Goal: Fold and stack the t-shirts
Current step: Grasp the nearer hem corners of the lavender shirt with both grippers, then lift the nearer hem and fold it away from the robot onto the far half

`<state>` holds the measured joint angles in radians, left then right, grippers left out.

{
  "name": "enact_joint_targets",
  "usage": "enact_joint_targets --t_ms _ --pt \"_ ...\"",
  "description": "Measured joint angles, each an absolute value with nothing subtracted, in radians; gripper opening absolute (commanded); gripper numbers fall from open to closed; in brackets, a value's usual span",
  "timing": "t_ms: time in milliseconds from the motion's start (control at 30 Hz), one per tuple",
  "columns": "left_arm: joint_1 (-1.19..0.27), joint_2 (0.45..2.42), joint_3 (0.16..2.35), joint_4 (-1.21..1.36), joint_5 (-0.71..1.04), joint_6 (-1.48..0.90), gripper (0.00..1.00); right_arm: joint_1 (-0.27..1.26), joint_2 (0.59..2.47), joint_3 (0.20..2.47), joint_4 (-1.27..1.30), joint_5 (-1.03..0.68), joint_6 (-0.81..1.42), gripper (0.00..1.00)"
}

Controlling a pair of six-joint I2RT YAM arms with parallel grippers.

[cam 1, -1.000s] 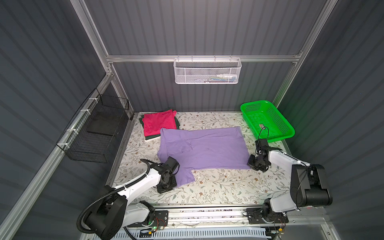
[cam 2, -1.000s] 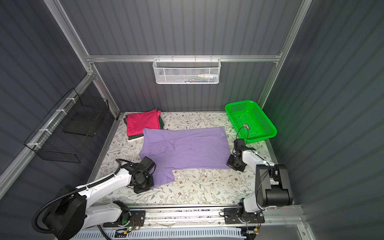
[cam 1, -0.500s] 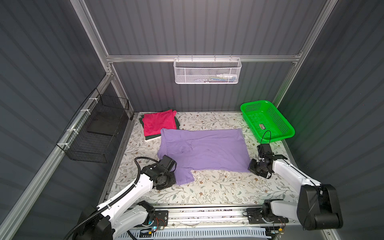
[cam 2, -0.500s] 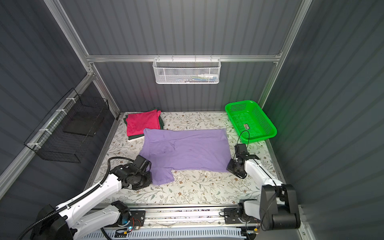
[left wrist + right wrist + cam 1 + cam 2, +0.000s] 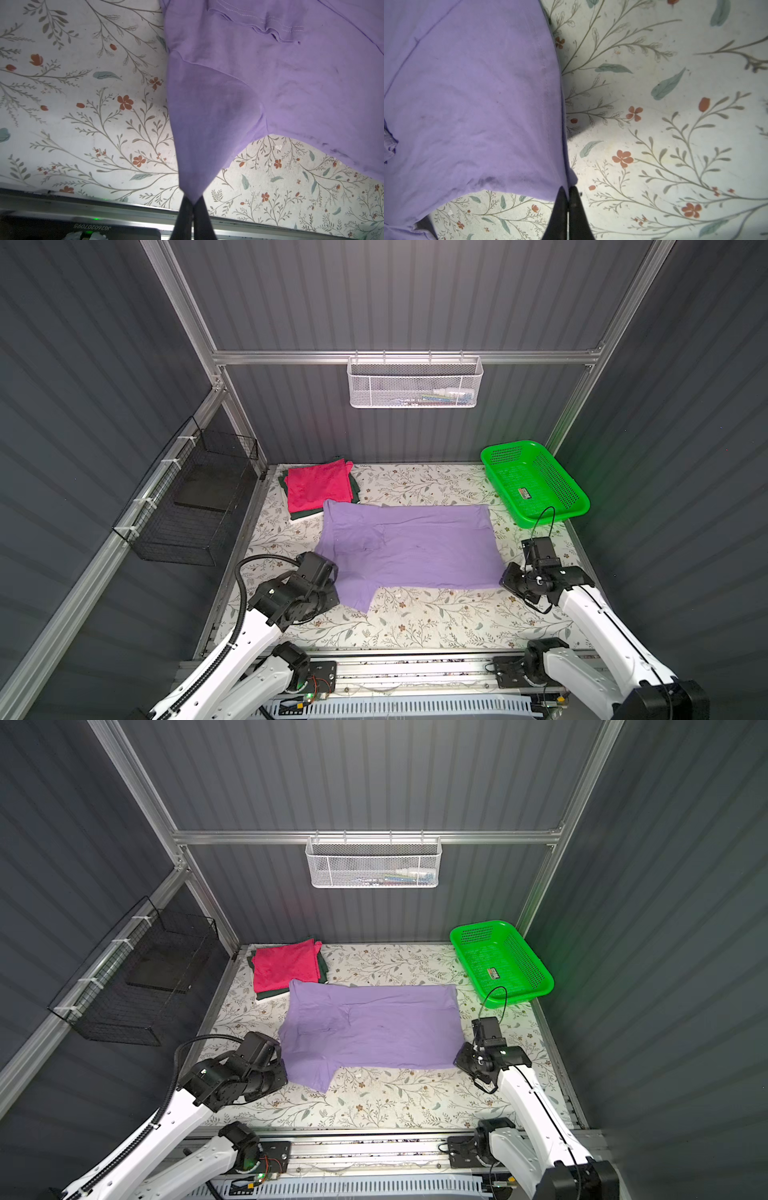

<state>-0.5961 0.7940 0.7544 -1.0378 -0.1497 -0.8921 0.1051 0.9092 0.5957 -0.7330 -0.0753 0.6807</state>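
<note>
Reaching low over the table [image 5: 415, 622] from both near corners. Pinching the purple tee [image 5: 415, 547], spread mid-table by the pink tee [image 5: 318, 487]: left gripper [image 5: 192, 202] clamped on its sleeve, right gripper [image 5: 568, 190] on a hem corner.

Lavender tee [image 5: 415, 547]; underlying tee [image 5: 305, 514] seemingly dark-green
</note>
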Motion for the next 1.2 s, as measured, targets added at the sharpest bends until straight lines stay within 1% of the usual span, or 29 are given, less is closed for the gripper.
enact_joint_targets --t_ms 167,400,767,933,1033,1200 --pt "-0.596 0.801 0.764 -1.031 -0.174 -0.894 0.00 0.107 0.876 0.590 -0.732 -0.071 0.703 0.00" --pt "-0.596 0.878 0.767 -0.921 -0.228 -0.884 0.00 0.107 1.046 0.674 -0.713 -0.056 0.691 0.00" --pt "-0.591 1.032 0.871 -0.823 -0.406 -0.880 0.00 0.086 1.290 0.807 -0.639 -0.023 0.624 0.00" --pt "-0.536 1.100 0.922 -0.773 -0.443 -0.846 0.00 0.071 1.369 0.863 -0.623 -0.019 0.594 0.00" --pt "-0.471 1.137 0.932 -0.721 -0.434 -0.818 0.00 0.058 1.402 0.897 -0.614 -0.019 0.578 0.00" --pt "-0.417 1.221 0.958 -0.649 -0.416 -0.770 0.00 0.039 1.460 0.941 -0.594 -0.019 0.559 0.00"
